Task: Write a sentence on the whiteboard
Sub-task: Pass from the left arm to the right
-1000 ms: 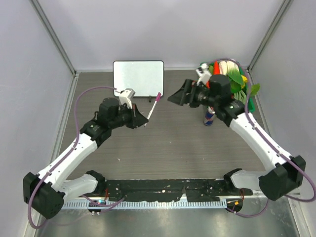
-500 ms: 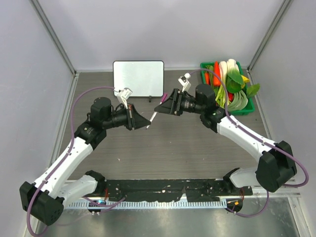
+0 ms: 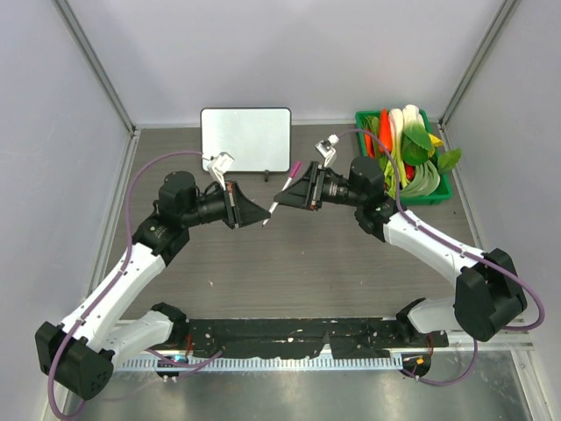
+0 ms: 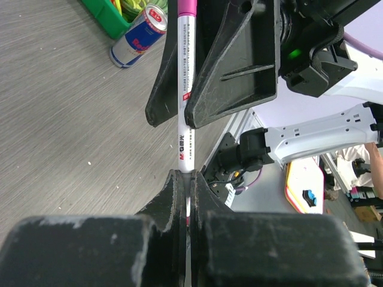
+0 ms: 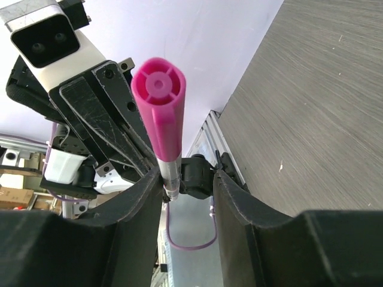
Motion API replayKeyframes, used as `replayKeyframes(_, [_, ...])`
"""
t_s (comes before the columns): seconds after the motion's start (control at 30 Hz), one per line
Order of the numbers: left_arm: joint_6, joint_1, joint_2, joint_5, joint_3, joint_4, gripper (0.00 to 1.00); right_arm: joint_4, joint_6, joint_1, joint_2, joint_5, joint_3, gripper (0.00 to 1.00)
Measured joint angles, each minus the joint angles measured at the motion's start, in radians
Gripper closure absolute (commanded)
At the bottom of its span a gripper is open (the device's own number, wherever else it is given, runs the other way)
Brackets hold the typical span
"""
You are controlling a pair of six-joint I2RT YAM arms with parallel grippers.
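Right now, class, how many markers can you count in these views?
1. The marker is in the middle: the left end effector is shut on its white end, and the right end effector straddles its pink-capped end. Others may be hidden.

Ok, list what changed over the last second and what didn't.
The right gripper swung left from beside the vegetable basket to the marker, and its jaws narrowed around the pink cap end, not yet clamped. The left gripper kept its grip on the marker's other end; the whiteboard stayed blank.
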Motion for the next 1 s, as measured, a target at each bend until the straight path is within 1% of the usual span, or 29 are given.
replayKeyframes(0.23, [-0.021, 0.0, 0.001, 0.013, -0.003, 0.022, 1.0, 0.059, 0.047, 0.0, 0.0, -0.01, -0.018, 0.58])
replayKeyframes(0.43, [-0.027, 0.0, 0.002, 0.02, -0.006, 0.038, 1.0, 0.081, 0.066, 0.005, 0.0, -0.021, -0.018, 0.61])
replayKeyframes(0.47, [-0.03, 0.0, 0.002, 0.021, -0.008, 0.04, 1.0, 0.081, 0.067, 0.007, 0.0, -0.023, -0.018, 0.64])
replayKeyframes(0.5, [-0.031, 0.0, 0.003, 0.021, -0.008, 0.042, 1.0, 0.081, 0.068, 0.007, 0.0, -0.023, -0.018, 0.65])
replayKeyframes(0.57, [-0.037, 0.0, 0.008, 0.021, -0.009, 0.042, 1.0, 0.081, 0.07, 0.008, 0.0, -0.026, -0.018, 0.72])
replayKeyframes(0.6, [-0.04, 0.0, 0.01, 0.021, -0.009, 0.042, 1.0, 0.081, 0.071, 0.009, 0.0, -0.026, -0.018, 0.83])
replayKeyframes(0.67, [-0.041, 0.0, 0.013, 0.02, -0.009, 0.042, 1.0, 0.081, 0.068, 0.011, 0.0, -0.027, -0.018, 0.98])
replayKeyframes(0.77, [-0.043, 0.0, 0.013, 0.02, -0.009, 0.041, 1.0, 0.072, 0.058, 0.011, 0.0, -0.028, -0.018, 0.99])
replayKeyframes(0.8, [-0.044, 0.0, 0.013, 0.02, -0.009, 0.04, 0.98, 0.069, 0.055, 0.011, 0.0, -0.028, -0.018, 0.99])
replayKeyframes(0.83, [-0.043, 0.0, 0.013, 0.019, -0.009, 0.038, 0.89, 0.065, 0.051, 0.011, -0.001, -0.027, -0.018, 0.99])
replayKeyframes(0.87, [-0.043, 0.0, 0.014, 0.016, -0.009, 0.034, 0.77, 0.06, 0.044, 0.011, -0.003, -0.024, -0.018, 0.99])
replayKeyframes(0.9, [-0.039, 0.0, 0.014, 0.015, -0.009, 0.031, 0.63, 0.053, 0.037, 0.011, -0.005, -0.023, -0.018, 0.99])
replayKeyframes(0.93, [-0.037, 0.0, 0.014, 0.008, -0.009, 0.027, 0.52, 0.044, 0.029, 0.011, -0.008, -0.017, -0.018, 0.99])
replayKeyframes(0.97, [-0.04, 0.0, 0.014, 0.002, -0.009, 0.023, 0.46, 0.022, 0.015, 0.011, -0.014, -0.012, -0.018, 0.99])
replayKeyframes(1.0, [-0.037, 0.0, 0.014, -0.002, -0.009, 0.021, 0.41, 0.005, 0.006, 0.011, -0.021, -0.007, -0.018, 0.98])
